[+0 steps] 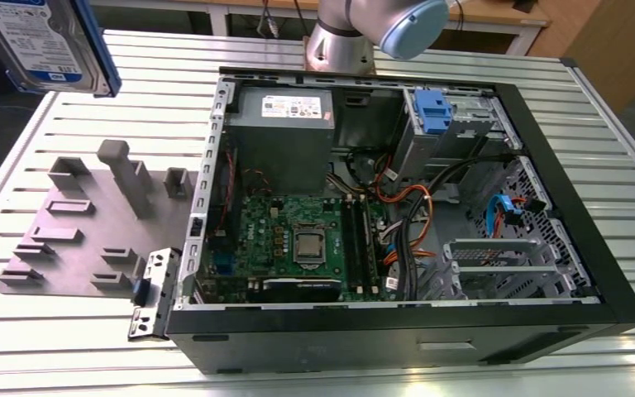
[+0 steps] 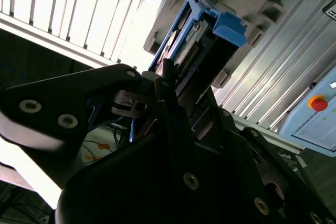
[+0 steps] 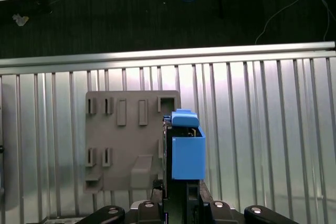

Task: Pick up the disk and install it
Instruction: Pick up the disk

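Note:
The disk point(image 1: 47, 41), silver-grey with a white-and-blue label and a blue carrier frame, hangs in the air at the far upper corner on the exterior view's left, above the slatted table. In both wrist views my gripper point(image 3: 177, 199) is shut on the disk point(image 3: 186, 150), which juts out edge-on from between the black fingers point(image 2: 167, 80), its blue frame point(image 2: 212, 30) toward the table. Below the held disk lies a grey fixture plate point(image 3: 123, 145). The open computer case point(image 1: 406, 207) lies on the exterior view's right of it.
The grey fixture plate point(image 1: 86, 240) carries upright posts and slots. Inside the case are a grey power supply point(image 1: 284, 107), a motherboard point(image 1: 295, 244), loose cables point(image 1: 417, 207) and a metal cage with a blue latch point(image 1: 433, 112). The arm's base point(image 1: 346, 37) stands behind the case.

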Robot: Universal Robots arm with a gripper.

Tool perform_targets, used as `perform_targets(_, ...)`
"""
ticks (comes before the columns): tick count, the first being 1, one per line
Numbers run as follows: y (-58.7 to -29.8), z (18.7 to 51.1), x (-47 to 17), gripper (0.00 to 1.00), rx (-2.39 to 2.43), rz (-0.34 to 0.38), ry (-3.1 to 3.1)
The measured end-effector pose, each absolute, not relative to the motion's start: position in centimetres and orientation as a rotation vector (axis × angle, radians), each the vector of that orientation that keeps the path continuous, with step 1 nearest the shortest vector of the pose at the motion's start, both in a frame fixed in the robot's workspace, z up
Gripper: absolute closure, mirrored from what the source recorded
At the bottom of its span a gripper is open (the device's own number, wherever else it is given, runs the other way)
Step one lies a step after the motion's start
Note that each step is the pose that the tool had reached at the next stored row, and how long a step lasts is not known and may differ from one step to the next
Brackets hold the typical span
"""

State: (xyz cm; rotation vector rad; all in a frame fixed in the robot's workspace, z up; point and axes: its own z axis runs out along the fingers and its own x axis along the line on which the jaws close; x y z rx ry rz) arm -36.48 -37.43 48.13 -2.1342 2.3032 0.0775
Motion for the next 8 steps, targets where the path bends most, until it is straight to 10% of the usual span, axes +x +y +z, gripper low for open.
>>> perform_targets(8,-37.43,48.13,-35.86,0.65,-2.134,0.078,2.303)
